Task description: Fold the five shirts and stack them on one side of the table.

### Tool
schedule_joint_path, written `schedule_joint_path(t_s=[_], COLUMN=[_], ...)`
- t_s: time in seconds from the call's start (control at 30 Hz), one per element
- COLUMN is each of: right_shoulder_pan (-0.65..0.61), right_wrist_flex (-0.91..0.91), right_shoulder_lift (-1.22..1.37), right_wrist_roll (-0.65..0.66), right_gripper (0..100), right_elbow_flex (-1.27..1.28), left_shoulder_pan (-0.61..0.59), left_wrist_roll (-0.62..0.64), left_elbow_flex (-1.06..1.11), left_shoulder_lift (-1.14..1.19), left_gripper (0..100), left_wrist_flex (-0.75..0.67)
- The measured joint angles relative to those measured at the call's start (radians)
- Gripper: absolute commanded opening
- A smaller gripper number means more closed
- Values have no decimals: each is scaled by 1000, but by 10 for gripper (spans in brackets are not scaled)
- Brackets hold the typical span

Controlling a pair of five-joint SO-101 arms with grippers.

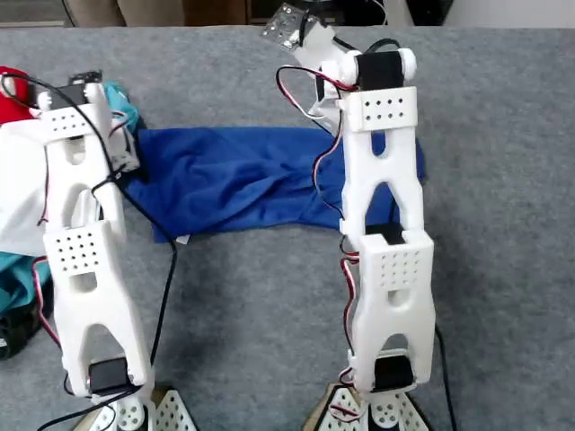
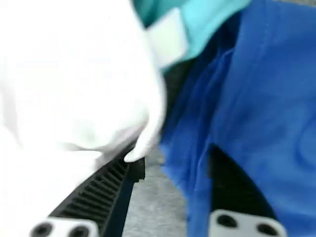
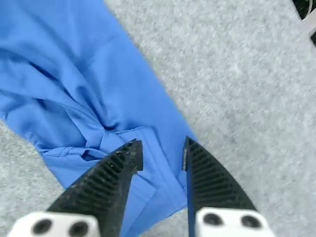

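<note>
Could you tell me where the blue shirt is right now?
In the high view the blue shirt lies crumpled across the middle of the grey table, its left end beside the pile of white and teal shirts.

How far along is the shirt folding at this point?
Done: nothing clearly; white shirt, red shirt and teal shirt lie heaped at the left edge, no neat stack. In hand: the blue shirt lies rumpled mid-table, left gripper and right gripper open at its ends. Left: folding it and stacking.

robotics lab: grey felt table (image 1: 503, 108), mounted arms (image 1: 386, 269)
</note>
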Motion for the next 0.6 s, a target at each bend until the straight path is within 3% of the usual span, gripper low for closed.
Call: schedule_joint_path(t_s=[0.3, 0.6], right_shoulder_pan=[104, 127], right_wrist_flex=[-20, -166], right_shoulder_lift=[71, 233], right_wrist_roll=[-78, -150], right_gripper=[160, 160], right_elbow_flex=[5, 5], left_shoulder_pan=[69, 9], left_wrist_roll=[61, 61], left_elbow_flex=[0, -31], left_shoulder_lift=[0, 61], left_gripper=[296, 296], left_wrist_flex=[0, -26])
